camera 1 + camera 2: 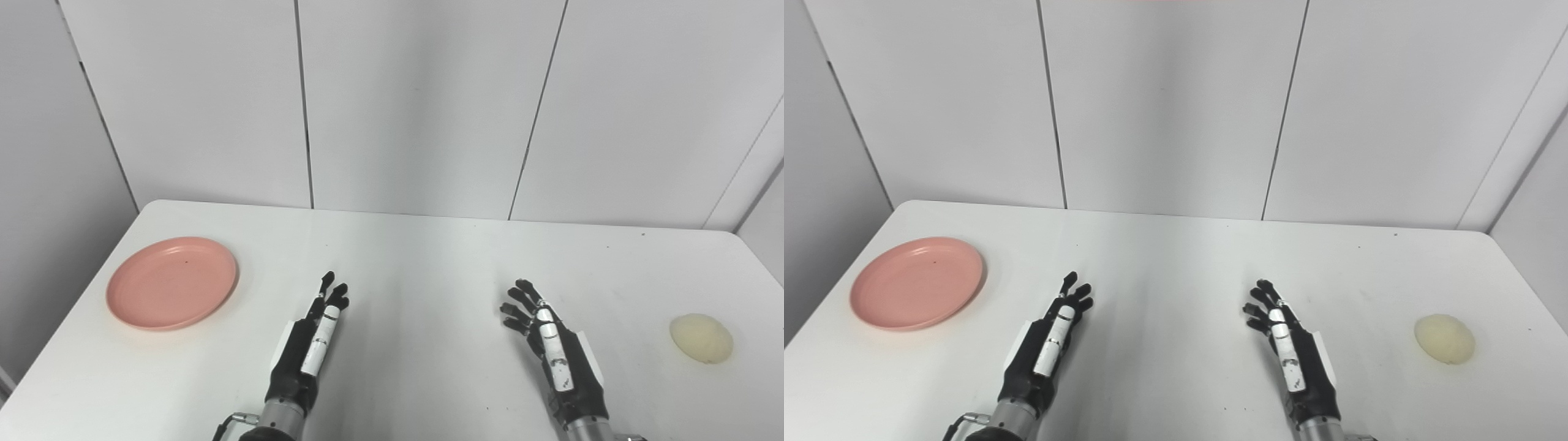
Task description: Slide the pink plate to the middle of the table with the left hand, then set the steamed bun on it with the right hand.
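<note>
Nothing is done yet. The plate [171, 283] sits near the desk's [422, 355] left edge, the bun [701, 338] near its right edge. My left hand [312, 343] and right hand [551, 343] hover between them, fingers spread, holding nothing.

two head cameras overlook the same table [416, 380].

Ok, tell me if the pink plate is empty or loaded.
Empty. The pink plate shows only bare surface; the steamed bun lies far right on the table.

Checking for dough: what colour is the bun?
Pale cream-yellow steamed bun; clearest in the left eye view.
</note>
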You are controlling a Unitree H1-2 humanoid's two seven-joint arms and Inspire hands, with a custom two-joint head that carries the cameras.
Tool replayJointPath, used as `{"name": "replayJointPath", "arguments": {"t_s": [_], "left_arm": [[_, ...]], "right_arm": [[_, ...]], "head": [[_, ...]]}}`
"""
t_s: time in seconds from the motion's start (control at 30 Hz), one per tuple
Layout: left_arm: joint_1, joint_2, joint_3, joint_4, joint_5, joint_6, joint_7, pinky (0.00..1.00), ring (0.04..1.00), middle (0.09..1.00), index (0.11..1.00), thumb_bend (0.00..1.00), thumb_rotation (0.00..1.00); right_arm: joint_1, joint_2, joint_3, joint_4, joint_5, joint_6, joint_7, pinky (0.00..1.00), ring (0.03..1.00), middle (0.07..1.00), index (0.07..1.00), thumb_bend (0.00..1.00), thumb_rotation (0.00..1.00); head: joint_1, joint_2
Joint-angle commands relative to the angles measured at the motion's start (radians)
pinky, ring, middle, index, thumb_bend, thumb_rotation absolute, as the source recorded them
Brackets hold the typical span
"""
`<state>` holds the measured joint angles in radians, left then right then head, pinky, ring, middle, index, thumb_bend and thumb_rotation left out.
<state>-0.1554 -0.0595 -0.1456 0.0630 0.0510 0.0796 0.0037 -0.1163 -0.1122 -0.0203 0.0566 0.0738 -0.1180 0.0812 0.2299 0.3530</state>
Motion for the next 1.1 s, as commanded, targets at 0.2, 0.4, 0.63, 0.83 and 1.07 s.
{"name": "replayJointPath", "arguments": {"t_s": [0.2,0.4,0.63,0.83,1.07], "left_arm": [[-0.037,-0.043,-0.026,0.17,0.04,-0.071,0.006,0.96,0.935,0.96,0.971,0.59,0.93],[-0.057,-0.059,-0.024,0.235,0.06,-0.103,0.022,0.93,0.924,0.946,0.957,0.64,0.92],[-0.068,-0.066,-0.014,0.263,0.055,-0.127,0.021,0.91,0.915,0.933,0.951,0.62,0.89],[-0.061,-0.063,-0.014,0.251,0.063,-0.128,0.025,0.9,0.918,0.933,0.954,0.61,0.9],[-0.056,-0.062,-0.001,0.249,0.055,-0.16,0.031,0.94,0.917,0.936,0.971,0.59,0.92]], "right_arm": [[0.023,-0.018,-0.027,0.163,0.038,-0.099,0.035,0.86,0.856,0.898,0.908,0.58,1.0],[0.011,-0.028,-0.038,0.194,0.063,-0.089,0.053,0.96,0.917,0.95,0.96,0.5,1.0],[0.0,-0.027,-0.044,0.207,0.079,-0.087,0.066,1.0,0.968,0.996,1.0,0.34,1.0],[0.005,-0.021,-0.041,0.195,0.067,-0.09,0.055,0.99,0.917,0.951,0.969,0.35,1.0],[0.012,-0.013,-0.035,0.172,0.052,-0.076,0.049,0.93,0.893,0.935,0.94,0.52,1.0]], "head": [[0.074,-0.067],[0.127,-0.106],[0.134,-0.107],[0.125,-0.093],[0.113,-0.07]]}}
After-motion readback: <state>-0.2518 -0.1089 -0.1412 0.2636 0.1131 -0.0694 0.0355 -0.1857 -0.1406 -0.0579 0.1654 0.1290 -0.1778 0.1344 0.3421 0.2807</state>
